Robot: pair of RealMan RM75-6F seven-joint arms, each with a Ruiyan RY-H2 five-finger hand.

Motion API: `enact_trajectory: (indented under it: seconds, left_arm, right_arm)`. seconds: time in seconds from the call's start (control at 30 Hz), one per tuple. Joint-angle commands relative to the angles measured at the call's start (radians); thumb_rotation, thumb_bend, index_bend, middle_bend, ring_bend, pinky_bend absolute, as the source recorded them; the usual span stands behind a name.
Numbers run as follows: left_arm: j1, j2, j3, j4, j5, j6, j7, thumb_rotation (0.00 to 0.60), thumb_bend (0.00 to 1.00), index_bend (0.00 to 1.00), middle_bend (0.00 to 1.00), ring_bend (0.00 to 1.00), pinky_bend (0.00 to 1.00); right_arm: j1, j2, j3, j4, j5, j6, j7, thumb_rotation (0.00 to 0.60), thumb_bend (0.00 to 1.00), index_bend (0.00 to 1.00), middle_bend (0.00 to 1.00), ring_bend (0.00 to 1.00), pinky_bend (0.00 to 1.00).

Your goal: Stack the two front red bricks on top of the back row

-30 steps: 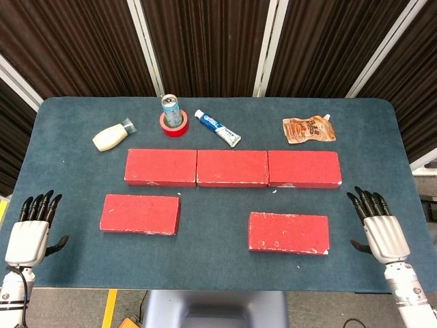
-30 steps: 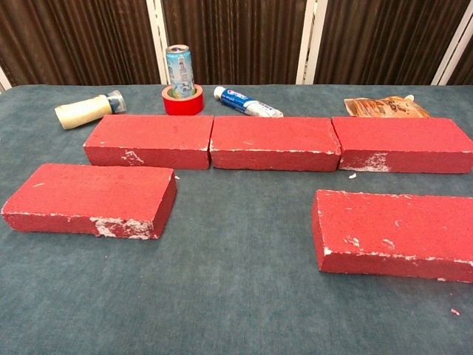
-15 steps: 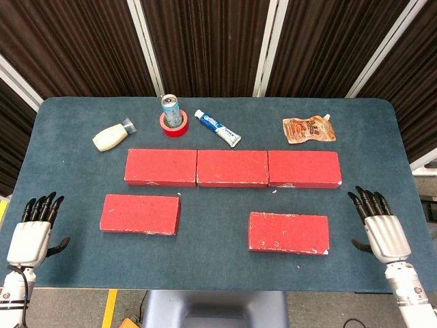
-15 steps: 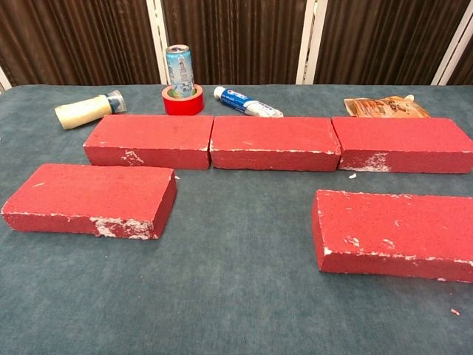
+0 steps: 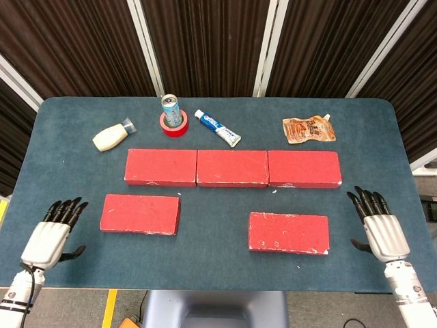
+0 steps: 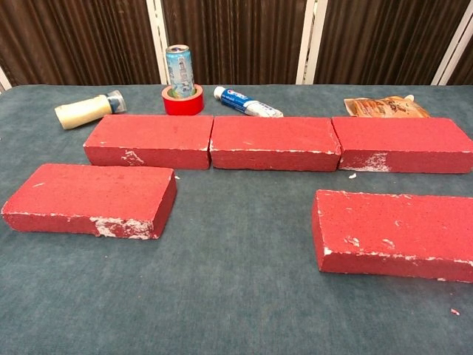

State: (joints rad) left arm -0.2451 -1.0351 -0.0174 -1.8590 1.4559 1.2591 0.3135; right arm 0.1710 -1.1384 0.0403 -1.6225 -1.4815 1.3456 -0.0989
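Three red bricks form the back row (image 5: 232, 168) (image 6: 274, 142), end to end across the table's middle. In front lie two more: the front left brick (image 5: 141, 214) (image 6: 92, 199) and the front right brick (image 5: 289, 232) (image 6: 395, 234). My left hand (image 5: 51, 236) hovers at the near left table edge, fingers apart and empty, a short way left of the front left brick. At the near right edge my right hand (image 5: 377, 229) is likewise spread and empty, right of the front right brick. Neither hand shows in the chest view.
Behind the back row lie a cream bottle (image 5: 113, 137), a can standing inside a red tape roll (image 5: 173, 117), a toothpaste tube (image 5: 218, 128) and an orange pouch (image 5: 309, 129). The blue cloth table (image 5: 218, 263) runs on beneath both hands.
My left hand has moved right, toward the front left brick. The right hand and all bricks stay where they were.
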Motion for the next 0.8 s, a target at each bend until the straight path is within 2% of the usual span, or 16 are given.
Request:
enact_trajectory:
  seconds: [0.03, 0.13, 0.3, 0.37, 0.53, 0.8]
  left_arm:
    - [-0.073, 0.118, -0.008, -0.204, -0.062, -0.101, 0.188, 0.600, 0.21, 0.00, 0.00, 0.00, 0.08]
    - [-0.120, 0.151, -0.023, -0.297, -0.156, -0.171, 0.235, 0.600, 0.21, 0.00, 0.00, 0.00, 0.09]
    - [-0.190, 0.175, -0.029, -0.380, -0.307, -0.278, 0.232, 0.600, 0.22, 0.00, 0.00, 0.00, 0.10]
    - [-0.233, 0.172, -0.024, -0.405, -0.392, -0.305, 0.289, 0.600, 0.22, 0.00, 0.00, 0.00, 0.09]
    - [-0.311, 0.096, -0.037, -0.436, -0.550, -0.246, 0.410, 0.600, 0.21, 0.00, 0.00, 0.00, 0.09]
    - [-0.383, -0.062, -0.063, -0.423, -0.645, -0.124, 0.492, 0.600, 0.21, 0.00, 0.00, 0.00, 0.09]
  right_arm:
    - [0.000, 0.000, 0.001, 0.001, -0.005, 0.007, -0.005, 0.600, 0.00, 0.00, 0.00, 0.00, 0.00]
    - [-0.002, 0.002, -0.001, -0.001, -0.014, 0.013, 0.000, 0.600, 0.00, 0.00, 0.00, 0.00, 0.00]
    - [-0.003, 0.004, -0.004, -0.003, -0.025, 0.018, 0.005, 0.600, 0.00, 0.00, 0.00, 0.00, 0.00]
    - [-0.004, 0.006, -0.006, -0.005, -0.027, 0.019, 0.010, 0.600, 0.00, 0.00, 0.00, 0.00, 0.00]
    - [-0.003, 0.005, -0.007, -0.006, -0.032, 0.020, 0.010, 0.600, 0.00, 0.00, 0.00, 0.00, 0.00]
    - [-0.003, 0.005, -0.007, -0.008, -0.028, 0.017, 0.010, 0.600, 0.00, 0.00, 0.00, 0.00, 0.00]
